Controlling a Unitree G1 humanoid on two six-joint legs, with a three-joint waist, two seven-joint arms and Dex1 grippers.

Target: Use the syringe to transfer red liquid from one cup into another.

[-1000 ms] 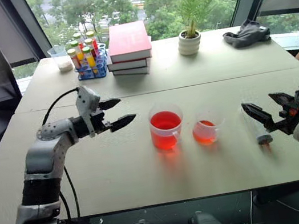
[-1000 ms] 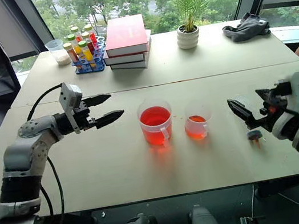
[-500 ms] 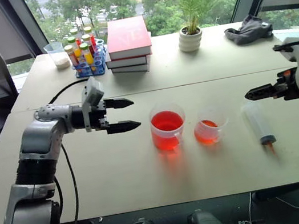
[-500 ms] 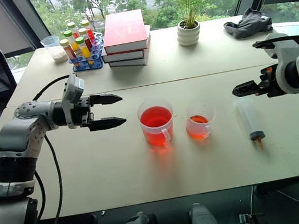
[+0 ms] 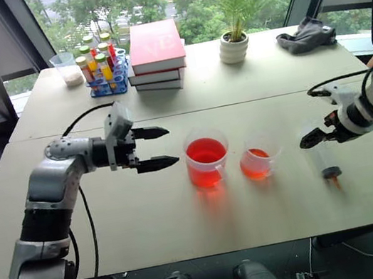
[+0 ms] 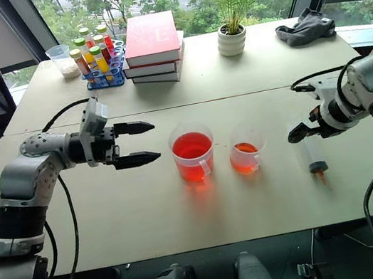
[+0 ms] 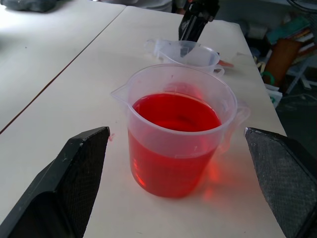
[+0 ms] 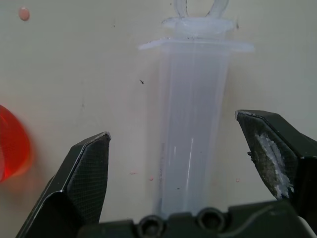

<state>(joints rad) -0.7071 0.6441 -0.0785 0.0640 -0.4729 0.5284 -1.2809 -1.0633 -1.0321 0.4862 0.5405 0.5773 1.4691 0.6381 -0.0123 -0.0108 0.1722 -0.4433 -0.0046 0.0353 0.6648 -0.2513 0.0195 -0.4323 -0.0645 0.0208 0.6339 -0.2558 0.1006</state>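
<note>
Beige desk (image 5: 150, 218) carries a tall clear cup (image 5: 206, 157) half full of red liquid (image 5: 205, 152), a squat handled cup (image 5: 256, 162) holding little. Right wrist view shows wide right fingers (image 8: 86, 171) straddling the clear syringe (image 8: 192, 124) near the right edge; left fingers (image 7: 81, 168) also wide.

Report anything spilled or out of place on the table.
Small red droplets dot the table near the syringe, one clearly visible in the right wrist view. The syringe lies flat, and both cups stand upright.

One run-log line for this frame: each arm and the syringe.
left gripper: open, facing larger cup | right gripper: open, jaws straddling syringe | syringe: flat on table, not gripped | smaller cup: little red liquid
</note>
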